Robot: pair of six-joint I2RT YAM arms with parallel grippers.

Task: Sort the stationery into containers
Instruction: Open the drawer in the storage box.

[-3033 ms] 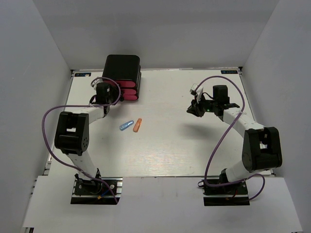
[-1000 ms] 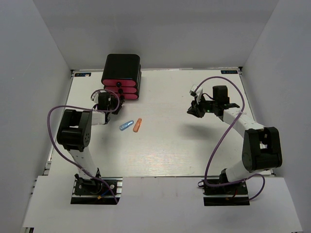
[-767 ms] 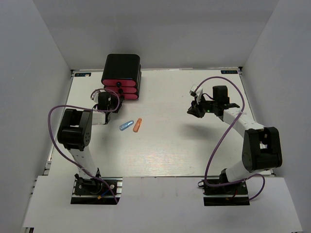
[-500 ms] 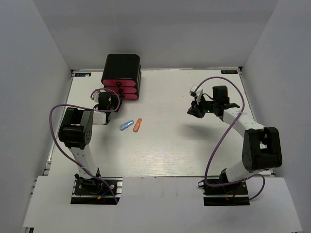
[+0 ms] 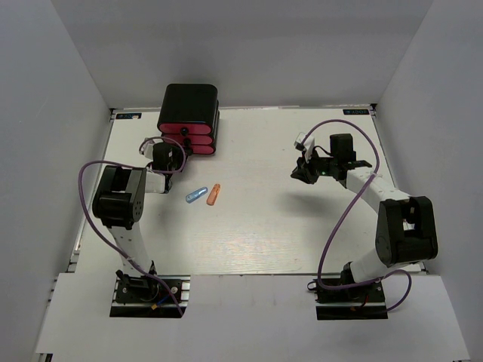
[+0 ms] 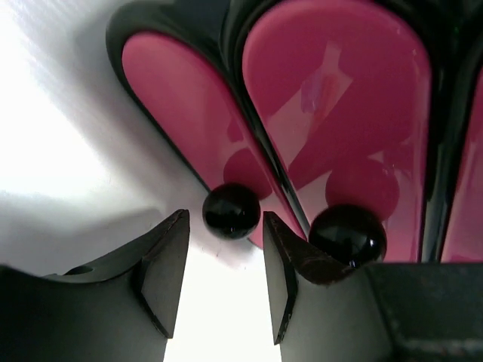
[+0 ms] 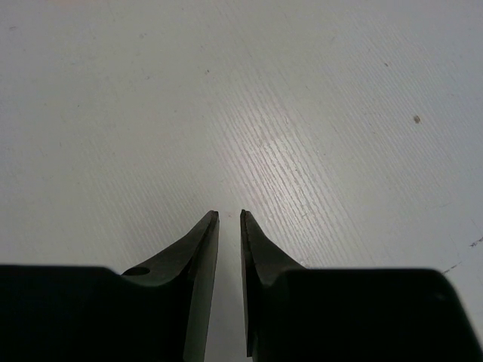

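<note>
The left pincer (image 6: 225, 223) is hanging released, the small black round knob (image 6: 231, 211) of a pink drawer (image 6: 177, 105) in the glossy black rounded cabinet (image 5: 189, 102) sitting at its mouth at twelve o'clock, ungripped. The stubby light blue piece (image 5: 197, 195) and orange piece (image 5: 214, 194) are lying on the white surface (image 5: 264, 226) at five o'clock of it, long axes slanting towards one or two o'clock, nearer this arm. The right pincer (image 7: 229, 219) is hovering all but clenched on nothing
</note>
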